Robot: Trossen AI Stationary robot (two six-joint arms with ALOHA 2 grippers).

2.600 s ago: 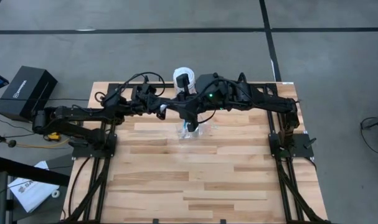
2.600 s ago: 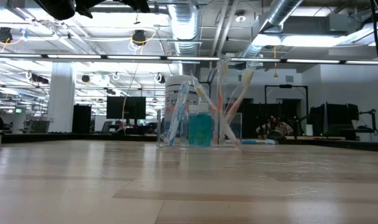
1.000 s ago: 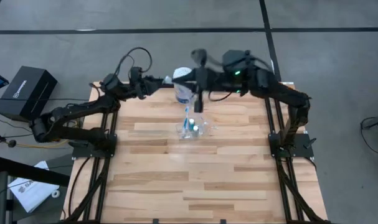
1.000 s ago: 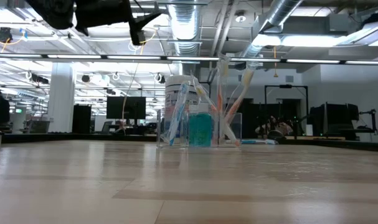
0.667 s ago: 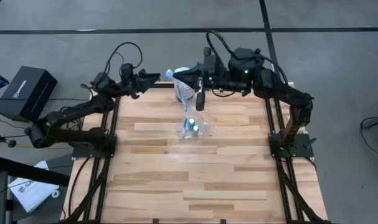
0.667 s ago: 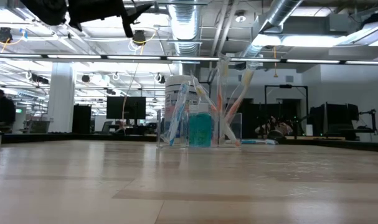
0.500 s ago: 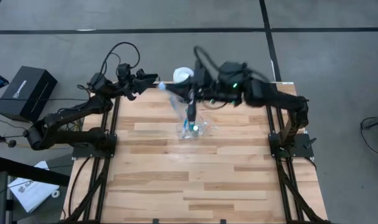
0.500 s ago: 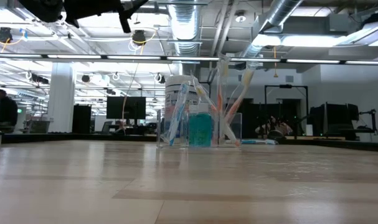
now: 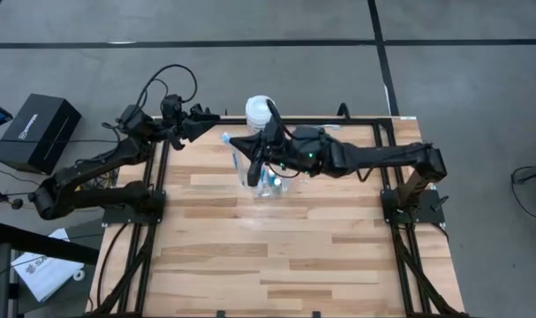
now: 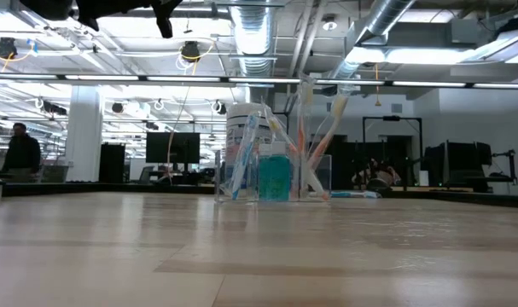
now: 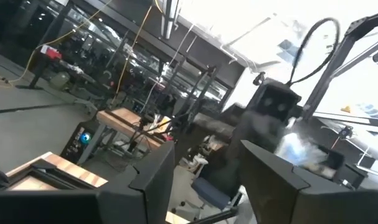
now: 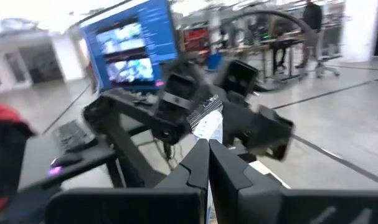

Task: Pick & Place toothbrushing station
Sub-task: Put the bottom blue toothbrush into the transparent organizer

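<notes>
Pinching toothbrush [image 9: 233,152] between closed fingers, right gripper [image 9: 247,148] hovers beside holder [image 9: 269,184], likely for insertion; left gripper [image 9: 200,124] spread, parked at table's far edge.

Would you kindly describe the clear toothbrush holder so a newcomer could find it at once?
On the wooden table, look mid-way along the far edge, just in front of the white jar. The holder is the small see-through stand there, with slanting toothbrushes and something teal inside; the jar is opaque.
</notes>
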